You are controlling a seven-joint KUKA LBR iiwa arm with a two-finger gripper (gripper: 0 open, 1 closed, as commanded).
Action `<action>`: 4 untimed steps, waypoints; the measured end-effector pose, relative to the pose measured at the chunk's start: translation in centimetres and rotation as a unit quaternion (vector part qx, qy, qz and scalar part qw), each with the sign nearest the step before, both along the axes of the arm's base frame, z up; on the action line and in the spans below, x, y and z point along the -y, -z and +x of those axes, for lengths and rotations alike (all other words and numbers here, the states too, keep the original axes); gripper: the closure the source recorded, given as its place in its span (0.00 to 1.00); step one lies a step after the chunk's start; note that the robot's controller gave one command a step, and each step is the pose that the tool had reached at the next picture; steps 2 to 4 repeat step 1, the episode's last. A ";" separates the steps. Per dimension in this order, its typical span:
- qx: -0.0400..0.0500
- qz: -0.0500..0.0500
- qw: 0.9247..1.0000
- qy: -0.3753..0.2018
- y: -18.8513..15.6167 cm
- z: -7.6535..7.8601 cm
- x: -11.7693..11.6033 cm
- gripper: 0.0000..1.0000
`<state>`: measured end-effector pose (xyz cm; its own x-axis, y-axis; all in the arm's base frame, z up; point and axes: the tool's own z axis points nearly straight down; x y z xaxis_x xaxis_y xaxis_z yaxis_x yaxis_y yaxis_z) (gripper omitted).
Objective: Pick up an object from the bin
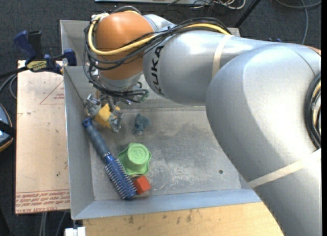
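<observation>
Bin point(79, 168): brush point(110, 161) lies along left wall, green cap point(135, 158) beside it. Gripper point(103, 113) sits nr far-left corner, fingers narrowed round a small yellow piece point(103, 117). Piece prob. light, stiff plastic, maybe slick; grip across its middle.

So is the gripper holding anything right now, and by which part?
Yes: a small yellow block-shaped object sits between the fingers of the gripper, gripped across its sides. Whether it is lifted cannot be told.
</observation>
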<state>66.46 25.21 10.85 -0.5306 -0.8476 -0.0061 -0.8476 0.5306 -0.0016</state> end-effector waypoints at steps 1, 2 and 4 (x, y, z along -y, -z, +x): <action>0.001 0.000 1.000 0.001 -2.7 0.1 -0.1 1.00; 0.001 0.000 1.000 0.001 -2.7 0.1 -0.1 1.00; 0.001 0.000 1.000 0.001 -2.7 0.1 -0.1 1.00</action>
